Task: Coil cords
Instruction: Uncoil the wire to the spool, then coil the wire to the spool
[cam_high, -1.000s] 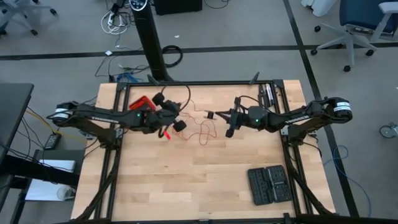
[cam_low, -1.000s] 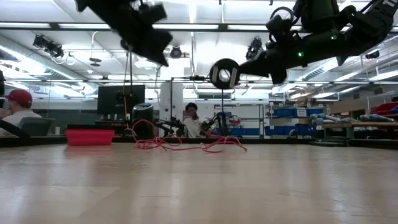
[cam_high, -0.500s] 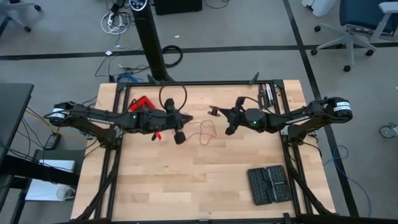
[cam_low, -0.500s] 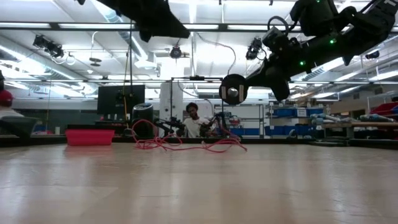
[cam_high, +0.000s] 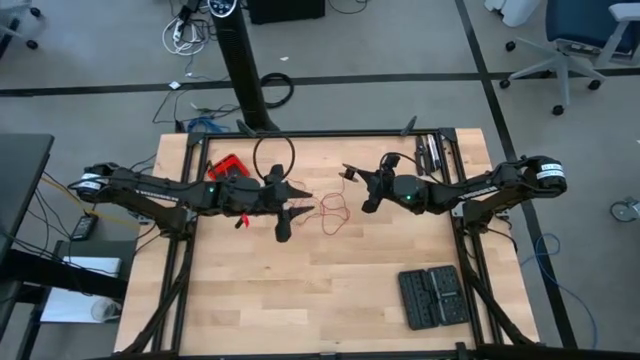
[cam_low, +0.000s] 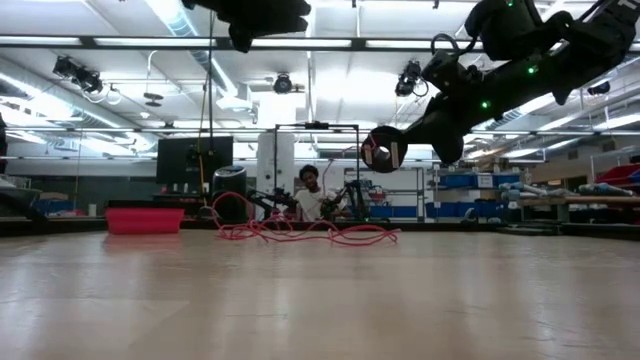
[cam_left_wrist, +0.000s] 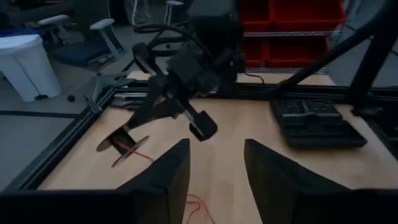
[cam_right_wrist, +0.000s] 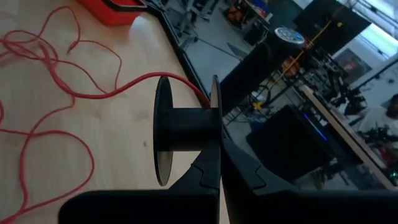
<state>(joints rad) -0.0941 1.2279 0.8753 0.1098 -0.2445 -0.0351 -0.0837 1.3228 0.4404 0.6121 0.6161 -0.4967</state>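
Observation:
The cord is a thin red wire lying in loose loops on the middle of the table, also seen low across the table. One strand of the wire runs up to a black spool. My right gripper is shut on that spool above the table's middle. My left gripper hovers open left of the loops. In the left wrist view its fingers stand apart with nothing between them. My right gripper pinches the rim of one flange of the spool between its two fingers, coming from the table's right. The spool is lifted clear of the table with its barrel level. The red wire leaves the barrel and hangs slack down to the tabletop.
A red box with a black top sits at the far left, behind my left arm. A black compartment case lies near the right front. A black post stands past the far edge. A person sits beyond the table.
My right gripper has carried the spool a little toward the far edge and lower. The wire's loops lie about where they were. My left gripper has risen, turned and shifted slightly toward the near edge.

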